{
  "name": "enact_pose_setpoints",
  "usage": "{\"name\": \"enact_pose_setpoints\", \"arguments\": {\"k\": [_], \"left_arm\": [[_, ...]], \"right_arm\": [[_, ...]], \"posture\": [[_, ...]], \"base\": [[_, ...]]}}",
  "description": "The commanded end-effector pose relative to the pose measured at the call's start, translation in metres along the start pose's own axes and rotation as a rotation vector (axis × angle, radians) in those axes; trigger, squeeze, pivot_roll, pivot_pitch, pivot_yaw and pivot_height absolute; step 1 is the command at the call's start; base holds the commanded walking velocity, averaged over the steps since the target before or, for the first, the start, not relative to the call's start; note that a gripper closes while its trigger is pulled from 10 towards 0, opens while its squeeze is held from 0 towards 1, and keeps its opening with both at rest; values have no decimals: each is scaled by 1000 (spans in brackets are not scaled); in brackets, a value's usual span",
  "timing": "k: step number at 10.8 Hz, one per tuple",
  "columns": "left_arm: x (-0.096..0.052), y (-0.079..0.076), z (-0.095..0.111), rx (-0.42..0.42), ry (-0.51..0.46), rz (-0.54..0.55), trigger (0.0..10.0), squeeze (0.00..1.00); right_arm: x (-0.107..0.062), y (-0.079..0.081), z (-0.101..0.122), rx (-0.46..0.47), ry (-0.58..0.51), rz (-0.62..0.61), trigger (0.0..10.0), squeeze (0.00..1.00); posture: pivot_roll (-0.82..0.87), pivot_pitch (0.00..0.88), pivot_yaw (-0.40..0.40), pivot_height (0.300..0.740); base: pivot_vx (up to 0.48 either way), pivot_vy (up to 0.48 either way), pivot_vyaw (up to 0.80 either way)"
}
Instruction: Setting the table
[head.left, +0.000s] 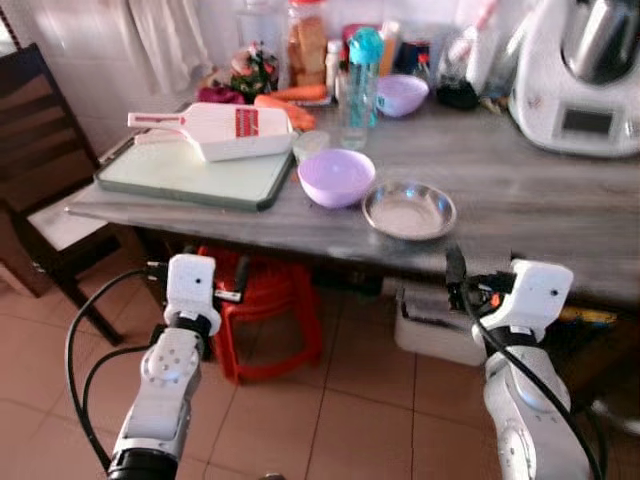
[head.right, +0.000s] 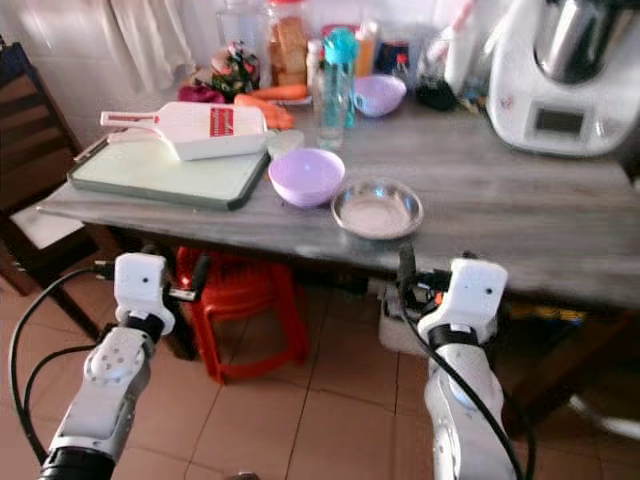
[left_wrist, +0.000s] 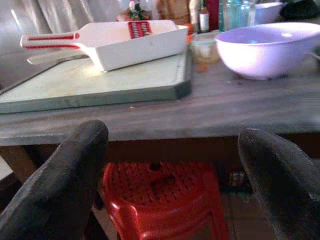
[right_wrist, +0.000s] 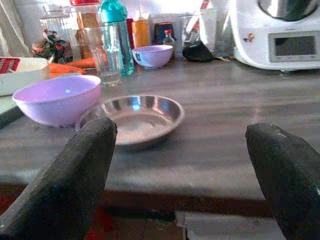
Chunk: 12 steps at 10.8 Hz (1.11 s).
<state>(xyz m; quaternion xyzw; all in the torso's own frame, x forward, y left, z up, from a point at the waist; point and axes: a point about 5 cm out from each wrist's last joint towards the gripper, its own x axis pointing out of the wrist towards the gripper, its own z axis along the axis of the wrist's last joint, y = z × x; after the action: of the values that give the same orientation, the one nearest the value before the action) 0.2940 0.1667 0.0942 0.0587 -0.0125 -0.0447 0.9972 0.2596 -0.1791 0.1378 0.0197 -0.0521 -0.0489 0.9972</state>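
Note:
A lilac bowl (head.left: 337, 176) and a shallow steel dish (head.left: 409, 210) sit side by side near the front edge of the grey table (head.left: 520, 200). Behind them are a drinking glass (head.left: 352, 125), a teal-capped bottle (head.left: 364, 70) and a second lilac bowl (head.left: 402, 95). My left gripper (head.left: 198, 268) is held open a little above table height, in front of the cutting board (head.left: 190, 170). My right gripper (head.left: 490, 275) is also open and empty, low before the steel dish (right_wrist: 132, 117). Its black fingers (right_wrist: 75, 175) frame most of that dish.
A white and red slicer (head.left: 225, 128) lies on the cutting board, with carrots (head.left: 290, 100) behind. A white kitchen machine (head.left: 585, 80) stands at the back right. Under the table are a red stool (head.left: 265, 300) and a white box (head.left: 440, 325). A dark chair (head.left: 40, 180) is at the left.

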Motion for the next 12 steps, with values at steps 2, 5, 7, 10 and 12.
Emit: {"name": "enact_pose_setpoints", "arguments": {"k": [2,5,7,10,12], "left_arm": [[0,-2,0,4,2,-7,10000,0],[0,-4,0,2,3,-14,10000,0],[-3,-3,-4,4,12,-19,10000,0],[-6,-4,-3,-10,-3,-56,10000,0],[-5,-10,0,-7,-14,-87,10000,0]], "right_arm": [[0,-7,-1,-58,-18,-40,10000,0],[-5,-12,-1,-30,-7,-65,10000,0],[-17,-19,-4,-25,-12,-95,10000,0],[-29,-27,-11,-20,29,-130,10000,0],[-23,-24,-8,-7,17,-124,10000,0]], "posture": [[-4,0,60,740],[-8,0,58,740],[-7,0,57,740],[-4,0,62,740],[-8,0,67,740]], "base": [[-319,0,0],[-319,0,0],[-311,0,0],[0,0,0],[0,0,-647]]}}
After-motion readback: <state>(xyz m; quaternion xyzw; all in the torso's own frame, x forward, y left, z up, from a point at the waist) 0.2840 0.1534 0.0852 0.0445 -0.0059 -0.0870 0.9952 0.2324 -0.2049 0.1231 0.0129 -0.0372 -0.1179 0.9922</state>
